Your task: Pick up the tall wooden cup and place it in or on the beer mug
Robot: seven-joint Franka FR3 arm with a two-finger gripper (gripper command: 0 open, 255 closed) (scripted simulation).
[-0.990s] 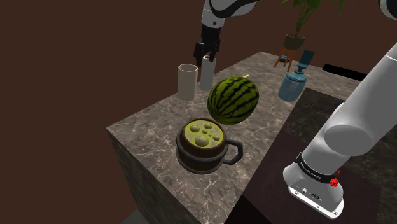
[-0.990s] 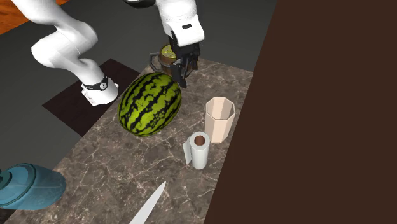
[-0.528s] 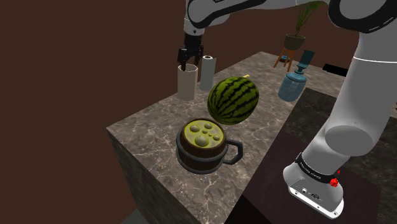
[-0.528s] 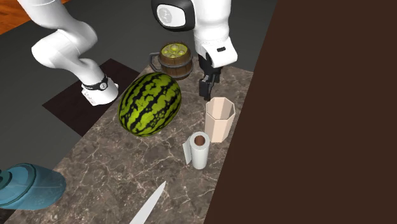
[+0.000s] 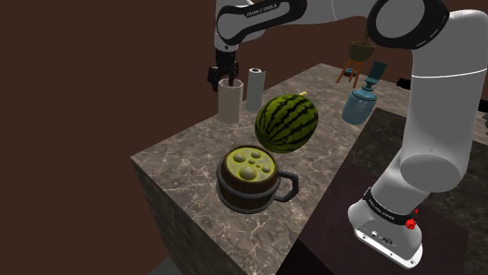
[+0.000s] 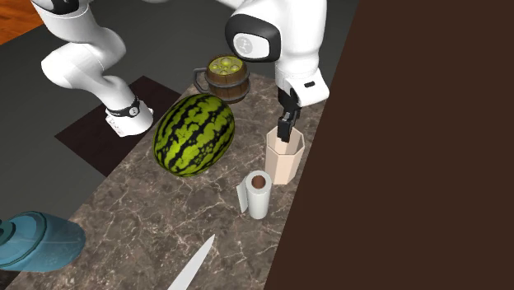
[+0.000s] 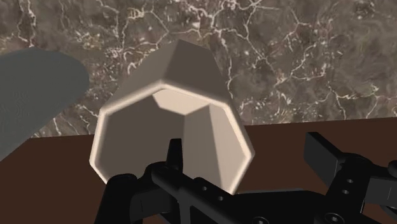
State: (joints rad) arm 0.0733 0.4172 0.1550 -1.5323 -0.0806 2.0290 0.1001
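Observation:
The tall cup is a pale beige faceted tumbler, upright near the counter's far edge beside a paper towel roll. My gripper hovers at its rim, open. In the wrist view one finger reaches inside the cup and the other finger stands outside, so the gripper straddles the cup's wall without clasping it. The second exterior view has the gripper dipping into the cup. The beer mug, a dark wooden barrel mug with green bubbly filling, stands near the counter's front corner.
A large watermelon lies between cup and mug. The counter's edge runs just behind the cup, with a brown wall beyond. A teal jug and a knife sit at the counter's far end. The robot's stand is at lower right.
The gripper moved toward the shoulder view's left, from over the counter between mug and cup to the cup, and came down onto its rim. Nothing on the counter has moved.

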